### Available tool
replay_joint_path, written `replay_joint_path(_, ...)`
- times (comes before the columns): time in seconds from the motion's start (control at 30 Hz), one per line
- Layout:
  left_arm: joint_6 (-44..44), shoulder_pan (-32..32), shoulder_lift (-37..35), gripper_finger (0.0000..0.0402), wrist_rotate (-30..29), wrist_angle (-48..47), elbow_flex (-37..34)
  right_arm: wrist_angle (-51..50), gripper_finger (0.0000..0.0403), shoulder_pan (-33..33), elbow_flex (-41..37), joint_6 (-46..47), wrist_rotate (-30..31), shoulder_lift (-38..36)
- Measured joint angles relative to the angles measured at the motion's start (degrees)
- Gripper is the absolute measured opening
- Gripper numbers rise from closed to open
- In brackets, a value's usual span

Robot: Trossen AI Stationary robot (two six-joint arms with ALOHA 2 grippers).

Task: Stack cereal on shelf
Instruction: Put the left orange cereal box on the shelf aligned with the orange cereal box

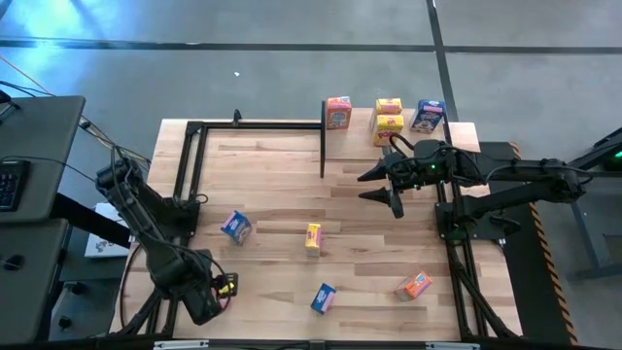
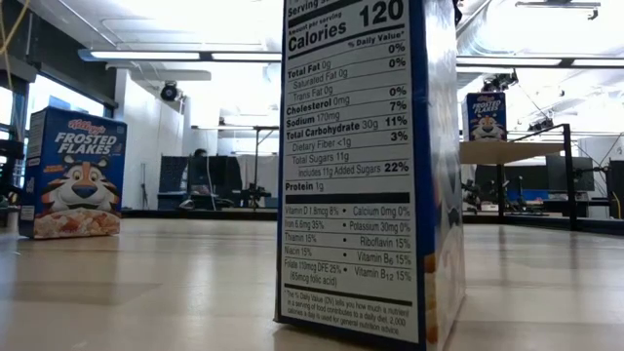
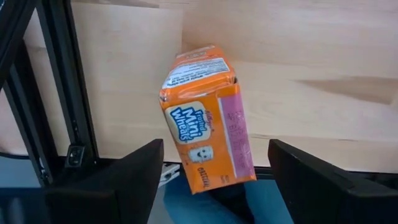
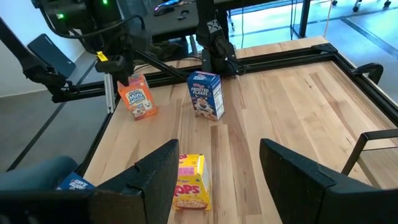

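Right gripper (image 4: 214,168) is hovering, jaws wide apart and empty. A yellow cereal box (image 4: 191,180) is standing just ahead between them, a blue box (image 4: 205,93) farther on. Left gripper (image 3: 214,155) is straddling an orange box (image 3: 205,118); whether it is gripping is unclear. The shelf (image 1: 362,131) is sitting behind the right jaws.

Left gripper (image 1: 225,285), fingers open, sits at the near left corner, arm folded back. Right gripper (image 1: 382,185), fingers spread apart, reaches inward from the right side.
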Motion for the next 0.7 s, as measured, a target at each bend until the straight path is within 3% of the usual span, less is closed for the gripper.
replay_joint_path(0.2,0.0,0.0,1.5,0.0306,1.9,-0.1,0.0,0.0,0.0217,0.0,0.0,0.0,0.0,0.0)
replay_joint_path(0.5,2.8,0.1,4.2,0.0307,1.9,-0.2,-0.2,0.0,0.0217,0.0,0.0,0.0,0.0,0.0)
replay_joint_path(0.7,4.0,0.1,5.1,0.0281,1.9,-0.1,-0.2,0.0,0.0217,0.0,0.0,0.0,0.0,0.0)
